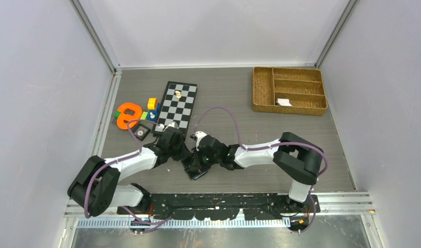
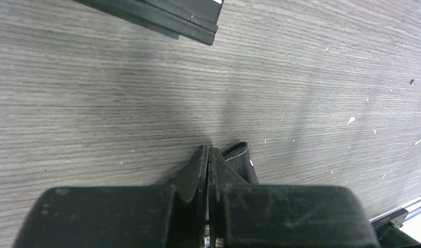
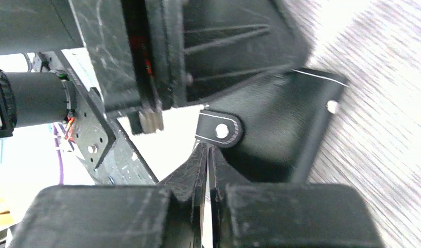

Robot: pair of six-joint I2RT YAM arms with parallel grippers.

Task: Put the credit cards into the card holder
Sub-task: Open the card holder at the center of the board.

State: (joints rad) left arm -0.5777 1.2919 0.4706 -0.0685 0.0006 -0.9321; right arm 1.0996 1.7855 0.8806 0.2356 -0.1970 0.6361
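The card holder (image 1: 194, 168), a black leather-like wallet, lies near the table's front between the two arms. My left gripper (image 1: 184, 154) is shut, with a corner of the card holder (image 2: 240, 156) showing just right of its tips (image 2: 208, 150). The right gripper (image 1: 200, 158) is shut too. In its wrist view the card holder (image 3: 286, 129) fills the middle, and its snap strap (image 3: 219, 129) sits right at the closed right gripper's tips (image 3: 208, 148). I cannot tell whether the strap is pinched. The left gripper's body (image 3: 198, 46) looms above it. The credit cards are hidden.
A black-and-white chessboard (image 1: 178, 105) lies behind the grippers, with coloured toys (image 1: 130, 113) to its left. A brown woven divided tray (image 1: 260, 88) at the back right holds a small white item (image 1: 284, 102). Metal rails edge the table's sides and front.
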